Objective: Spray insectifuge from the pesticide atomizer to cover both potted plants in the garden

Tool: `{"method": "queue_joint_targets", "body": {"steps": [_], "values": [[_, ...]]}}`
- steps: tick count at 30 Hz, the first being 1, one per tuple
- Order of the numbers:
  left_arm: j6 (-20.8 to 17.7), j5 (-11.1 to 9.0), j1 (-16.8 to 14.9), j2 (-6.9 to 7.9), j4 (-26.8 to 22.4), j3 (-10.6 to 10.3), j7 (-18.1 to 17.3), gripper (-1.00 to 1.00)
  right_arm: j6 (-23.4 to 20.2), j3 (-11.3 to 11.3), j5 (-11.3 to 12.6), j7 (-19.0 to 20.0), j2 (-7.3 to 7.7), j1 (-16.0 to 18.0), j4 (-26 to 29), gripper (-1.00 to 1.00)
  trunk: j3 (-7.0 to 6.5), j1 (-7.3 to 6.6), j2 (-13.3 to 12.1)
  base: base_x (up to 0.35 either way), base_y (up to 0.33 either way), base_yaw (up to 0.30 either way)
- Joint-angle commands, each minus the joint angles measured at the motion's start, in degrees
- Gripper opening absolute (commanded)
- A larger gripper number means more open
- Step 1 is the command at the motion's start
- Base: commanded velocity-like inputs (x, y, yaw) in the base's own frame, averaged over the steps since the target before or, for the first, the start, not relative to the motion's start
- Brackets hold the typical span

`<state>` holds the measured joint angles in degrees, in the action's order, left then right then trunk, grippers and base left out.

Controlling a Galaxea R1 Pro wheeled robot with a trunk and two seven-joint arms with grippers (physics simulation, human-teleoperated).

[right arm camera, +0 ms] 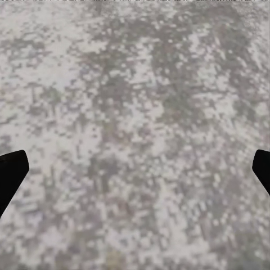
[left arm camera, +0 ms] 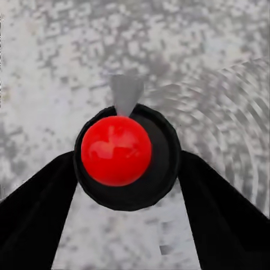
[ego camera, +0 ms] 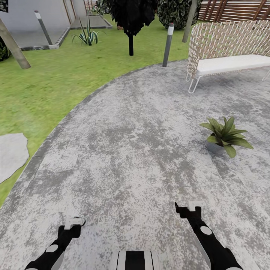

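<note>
Nearest, both arms hang low over the mottled grey paving (ego camera: 123,157). In the left wrist view the left gripper (left arm camera: 128,169) has its jaws closed around a dark round atomizer (left arm camera: 163,169) with a red ball (left arm camera: 116,151) on it. The right gripper (right arm camera: 135,169) has its jaws wide, with only paving between them. Further ahead on the right, one potted plant (ego camera: 226,135) stands on the paving. Beyond it is a woven bench (ego camera: 228,48), then a post (ego camera: 168,44) at the lawn (ego camera: 48,86) edge.

A garden: grass lawn (ego camera: 56,82), curved paved patio (ego camera: 131,168), wicker bench (ego camera: 228,52), shrubs, wooden fence (ego camera: 232,9).
</note>
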<state>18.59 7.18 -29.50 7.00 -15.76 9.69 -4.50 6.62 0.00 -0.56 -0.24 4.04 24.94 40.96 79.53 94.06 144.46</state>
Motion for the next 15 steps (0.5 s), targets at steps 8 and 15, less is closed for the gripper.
{"method": "queue_joint_targets", "body": {"steps": [8,15], "values": [[0.32,0.57,-0.03,0.03,0.03,0.48,-0.25,-1.0,0.19,0.0,-0.06,-0.02,0.0,0.02,0.0,1.0,0.03,-0.01,0.01,0.0,0.0,0.0],[0.31,0.64,-0.03,0.03,0.03,0.42,-0.8,-1.0,0.16,0.0,-0.06,-0.02,0.0,0.02,0.0,1.0,0.03,-0.01,0.01,0.0,0.0,0.0]]}}
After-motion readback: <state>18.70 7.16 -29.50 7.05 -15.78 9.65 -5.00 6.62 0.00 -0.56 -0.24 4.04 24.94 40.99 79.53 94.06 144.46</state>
